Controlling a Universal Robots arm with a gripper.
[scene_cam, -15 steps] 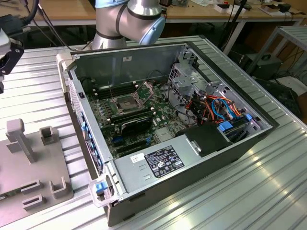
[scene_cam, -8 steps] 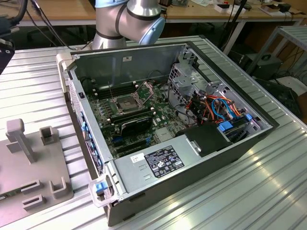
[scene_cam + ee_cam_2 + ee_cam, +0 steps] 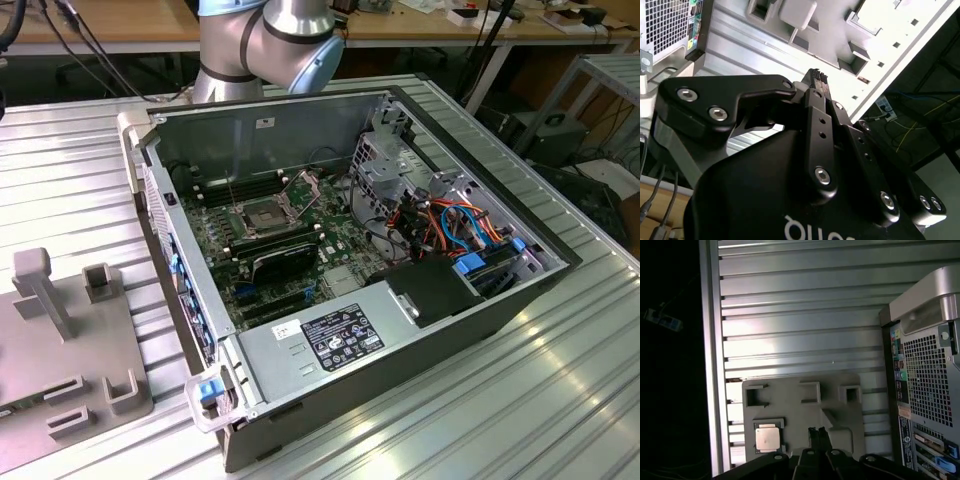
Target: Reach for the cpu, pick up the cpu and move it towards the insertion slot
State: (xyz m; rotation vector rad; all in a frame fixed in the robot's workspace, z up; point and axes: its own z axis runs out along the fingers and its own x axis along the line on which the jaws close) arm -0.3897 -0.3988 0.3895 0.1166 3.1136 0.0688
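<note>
The cpu (image 3: 766, 437) is a pale square chip lying flat in a recess of a grey fixture plate (image 3: 805, 410) on the ribbed metal table. In the first wrist view my gripper (image 3: 817, 432) hovers above that plate, a little to one side of the cpu and apart from it. Its two thin black fingers (image 3: 816, 80) are pressed together with nothing between them. The insertion slot (image 3: 258, 215) is the silver-framed square socket with a dark centre on the motherboard inside the open computer case (image 3: 480, 320). Its retaining frame stands raised behind it.
The grey fixture plate (image 3: 70, 340) carries upright posts and brackets at the exterior view's left. The case's rear panel (image 3: 925, 385) stands close beside the plate. A black finned block (image 3: 285, 260), a drive cage (image 3: 385, 170) and cables (image 3: 460, 225) crowd the case. The arm's base (image 3: 265, 45) stands behind.
</note>
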